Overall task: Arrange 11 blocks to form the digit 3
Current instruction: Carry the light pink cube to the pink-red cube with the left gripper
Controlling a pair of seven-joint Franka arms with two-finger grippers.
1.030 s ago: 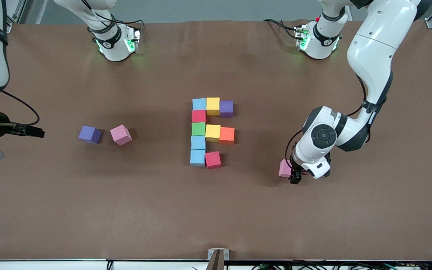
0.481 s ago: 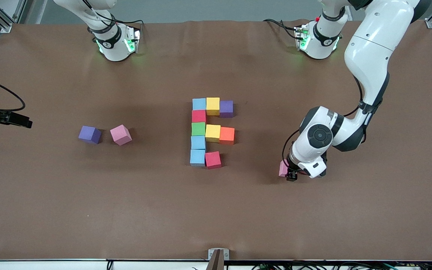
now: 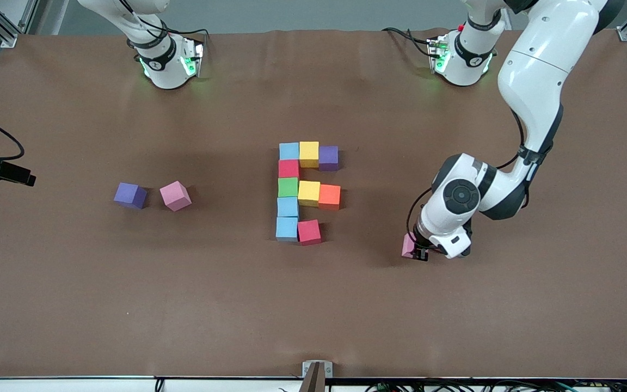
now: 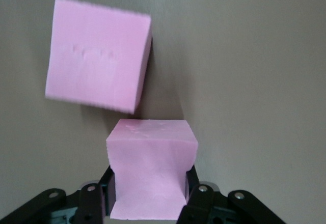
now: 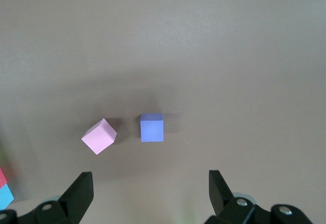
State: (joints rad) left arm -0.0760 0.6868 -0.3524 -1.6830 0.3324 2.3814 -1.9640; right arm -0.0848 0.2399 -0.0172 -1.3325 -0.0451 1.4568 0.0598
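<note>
The digit 3 (image 3: 302,190) lies mid-table as touching blocks: light blue, yellow, purple; red; green, yellow, orange; light blue; light blue and a slightly turned red block (image 3: 309,232). My left gripper (image 3: 421,253) is over the table toward the left arm's end and is shut on a pink block (image 4: 151,168). A second pink block (image 4: 97,56) lies just beside it on the table. The front view shows one pink cube (image 3: 407,245) at the fingers. My right gripper (image 5: 147,175) is open and empty, high over the right arm's end (image 3: 19,177).
A loose purple block (image 3: 130,195) and a loose pink block (image 3: 175,195) lie side by side toward the right arm's end; both show in the right wrist view (image 5: 152,127) (image 5: 99,136). The arm bases (image 3: 166,60) (image 3: 460,60) stand at the table's back edge.
My left gripper has shifted slightly toward the digit, with the pink block at its fingers. The right arm has drawn back to the view's edge.
</note>
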